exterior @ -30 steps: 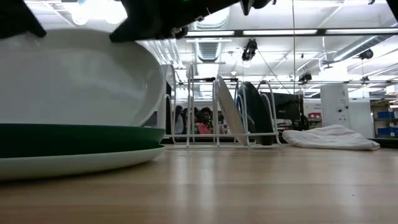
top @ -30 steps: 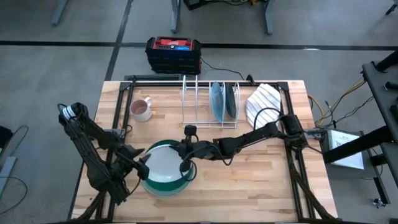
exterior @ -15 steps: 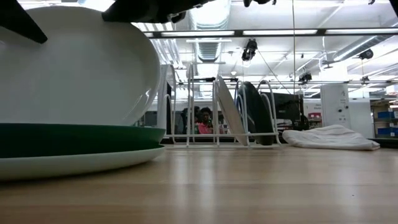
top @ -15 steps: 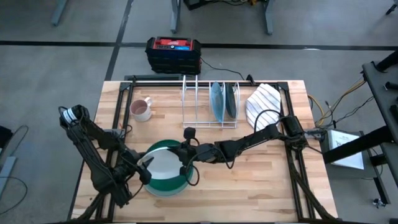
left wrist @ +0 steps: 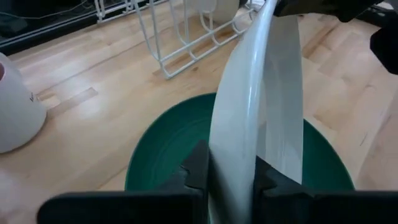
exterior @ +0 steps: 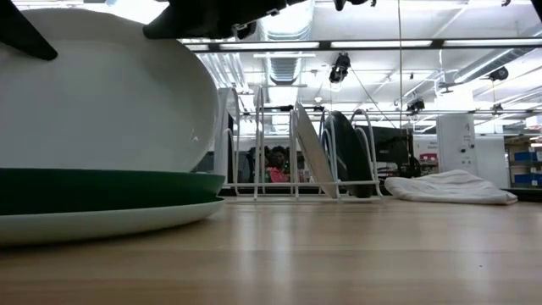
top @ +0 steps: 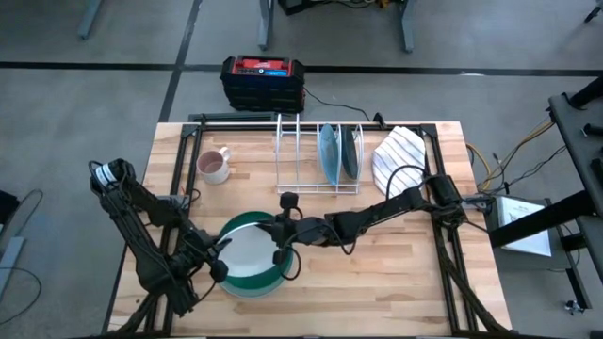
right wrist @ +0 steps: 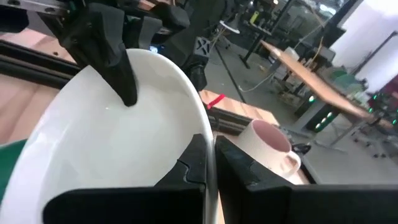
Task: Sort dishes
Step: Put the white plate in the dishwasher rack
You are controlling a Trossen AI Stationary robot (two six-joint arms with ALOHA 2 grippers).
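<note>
A glossy white plate (top: 248, 254), round with a shallow dished middle and a thin rim, is held tilted up on edge near the front left of the wooden tabletop (top: 396, 273). Its lower edge sits over a dark green dish (top: 247, 224), which rests on a pale, wider plate (exterior: 102, 222); together they form a low stack.

Both hands pinch the white plate's rim from opposite sides. The left hand (top: 219, 264) has its two dark fingers (left wrist: 198, 168) closed on the edge nearest it, one finger on each face. The right hand (top: 282, 247), reaching across from the right side of the tabletop, has its fingers (right wrist: 198, 163) clamped tight on the far edge the same way.

Behind the stack, toward the back middle of the tabletop, stands a white wire rack (top: 318, 155). A light blue plate (top: 329, 155) and a dark grey plate (top: 350, 153) stand upright in it, side by side; the slots to their left hold nothing. A pinkish mug (top: 214, 166) stands at the back left, well apart from the stack. A white striped cloth (top: 398, 155) lies crumpled just right of the rack. A black and red box (top: 263, 81) sits on the floor behind the tabletop. In the low view, a person (exterior: 275, 165) shows far off in the room, seen through the rack.
</note>
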